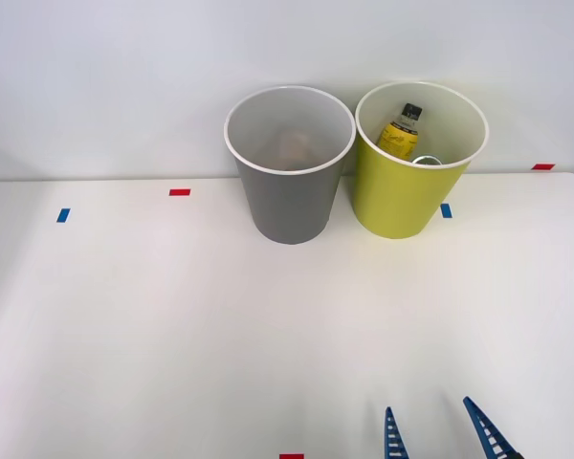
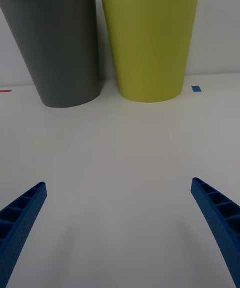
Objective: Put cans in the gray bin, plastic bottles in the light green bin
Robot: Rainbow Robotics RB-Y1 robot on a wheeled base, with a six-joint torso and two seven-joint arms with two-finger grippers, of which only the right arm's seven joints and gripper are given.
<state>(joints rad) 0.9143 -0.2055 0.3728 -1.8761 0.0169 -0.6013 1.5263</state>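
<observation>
The gray bin (image 1: 289,204) stands at the back of the white table, with a faint brownish shape inside that I cannot make out. Right beside it stands the light green bin (image 1: 402,196). A yellow plastic bottle (image 1: 402,132) with a black cap leans inside the green bin, next to a small whitish round object. My right gripper (image 1: 434,421) hovers open and empty near the table's front edge, well short of both bins. In the right wrist view the gray bin (image 2: 62,48) and the light green bin (image 2: 150,38) stand ahead of the gripper (image 2: 119,190). No can is clearly visible.
Small red tape marks (image 1: 179,192) and blue tape marks (image 1: 63,215) lie on the white table (image 1: 172,325). A white wall rises just behind the bins.
</observation>
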